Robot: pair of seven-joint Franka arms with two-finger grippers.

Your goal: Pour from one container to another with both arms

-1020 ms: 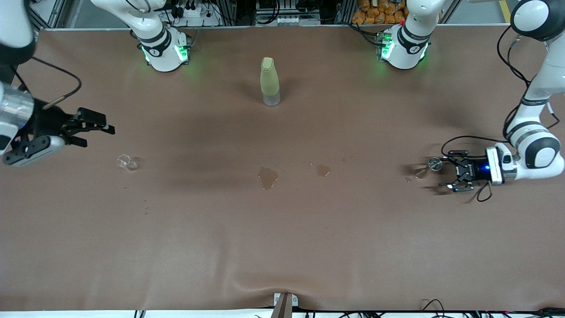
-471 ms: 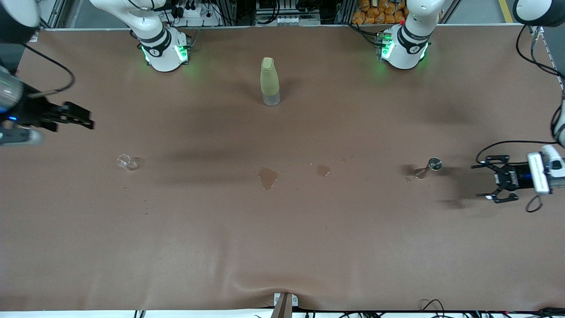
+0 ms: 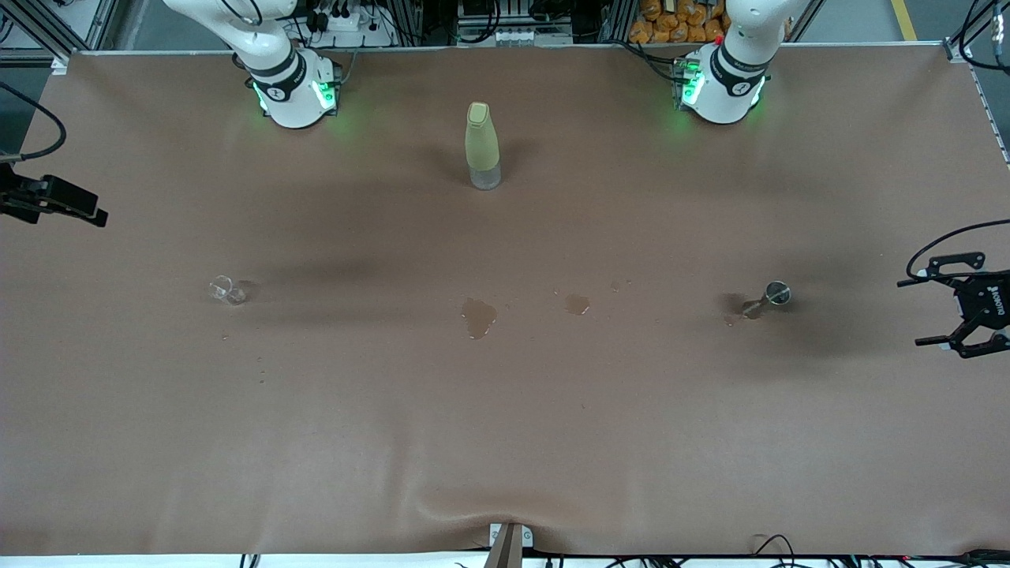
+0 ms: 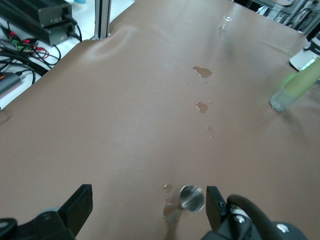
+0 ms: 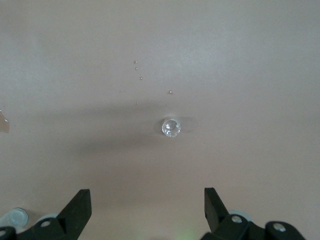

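A small clear stemmed glass (image 3: 770,297) stands toward the left arm's end of the table, with a wet patch beside it. My left gripper (image 3: 914,312) hangs open and empty over the table's edge at that end, apart from the glass. In the left wrist view the glass (image 4: 191,198) sits close to one finger (image 4: 215,206) of the left gripper (image 4: 148,207). A small clear cup (image 3: 227,290) stands toward the right arm's end. My right gripper (image 3: 93,211) is at that table edge. In the right wrist view it (image 5: 146,205) is open and empty, the cup (image 5: 170,127) well ahead of it.
A pale yellow-green bottle (image 3: 482,146) with a clear base stands upright midway between the two arm bases. Two wet spills (image 3: 478,316) (image 3: 577,303) mark the brown table cover (image 3: 505,442) in the middle. Small droplets lie near the clear cup.
Both arms have pulled outward from the glasses toward their own table ends. The left gripper has drawn away from the stemmed glass. Both stayed open and empty.
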